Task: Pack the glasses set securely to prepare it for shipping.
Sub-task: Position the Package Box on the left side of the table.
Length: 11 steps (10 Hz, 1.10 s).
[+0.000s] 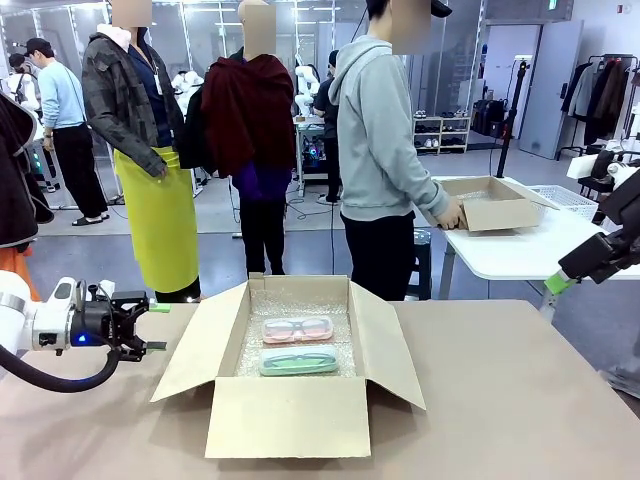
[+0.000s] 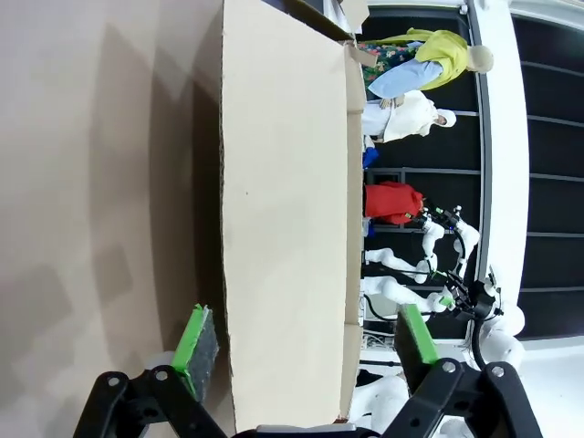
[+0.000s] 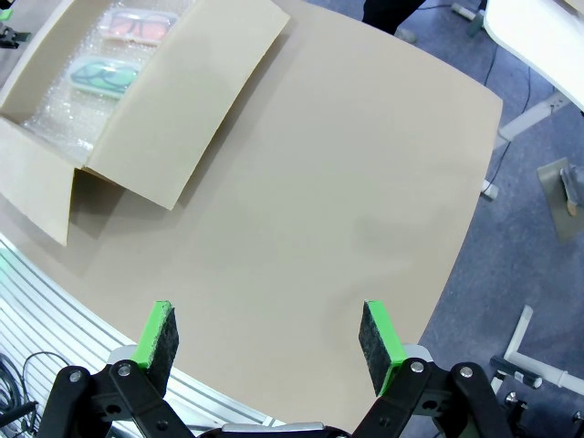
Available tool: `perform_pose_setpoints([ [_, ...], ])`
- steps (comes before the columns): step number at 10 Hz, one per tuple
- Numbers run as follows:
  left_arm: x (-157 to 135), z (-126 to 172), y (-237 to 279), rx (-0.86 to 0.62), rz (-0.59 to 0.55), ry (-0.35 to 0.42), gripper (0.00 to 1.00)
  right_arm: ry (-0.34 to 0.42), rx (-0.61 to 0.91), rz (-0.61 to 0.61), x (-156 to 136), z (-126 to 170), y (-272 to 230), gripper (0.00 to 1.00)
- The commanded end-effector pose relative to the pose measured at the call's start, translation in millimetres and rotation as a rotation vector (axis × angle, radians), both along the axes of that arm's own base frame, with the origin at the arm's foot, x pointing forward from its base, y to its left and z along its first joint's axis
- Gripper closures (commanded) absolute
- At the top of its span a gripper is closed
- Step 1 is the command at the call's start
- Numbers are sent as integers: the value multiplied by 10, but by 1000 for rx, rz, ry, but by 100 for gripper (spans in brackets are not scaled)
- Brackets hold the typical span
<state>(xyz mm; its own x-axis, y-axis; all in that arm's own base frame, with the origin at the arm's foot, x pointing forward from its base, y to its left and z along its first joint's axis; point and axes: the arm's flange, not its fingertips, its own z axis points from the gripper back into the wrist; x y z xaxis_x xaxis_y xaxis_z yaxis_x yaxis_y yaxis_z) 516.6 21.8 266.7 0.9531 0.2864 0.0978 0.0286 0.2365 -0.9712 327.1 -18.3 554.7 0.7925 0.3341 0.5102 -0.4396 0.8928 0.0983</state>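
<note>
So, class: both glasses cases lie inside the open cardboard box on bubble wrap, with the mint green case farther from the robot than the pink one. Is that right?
Not quite. The front view shows the pink case farther from the robot and the mint green case nearer. The rest holds: both lie inside the open cardboard box on bubble wrap.

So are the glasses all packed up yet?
Partly. The pink case and green case already lie side by side on the bubble wrap in the box. The left end effector, open, sits at the left flap. All four flaps remain open; closing is left.
</note>
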Motion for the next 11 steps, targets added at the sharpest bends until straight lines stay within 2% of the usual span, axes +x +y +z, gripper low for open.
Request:
perform_pose_setpoints([
  [1,-34,-52,-32,-13,17,-54,0,-2,-9,-9,-20,-16,-1,0],
  [5,-86,-162,-249,16,-34,-20,0,-2,-9,-9,-20,-16,-1,0],
  [10,-121,-229,-336,-32,-60,17,0,-2,-9,-9,-20,-16,-1,0],
  [11,-123,-211,-317,-49,-64,10,30,-2,-9,-9,-20,-16,-1,0],
])
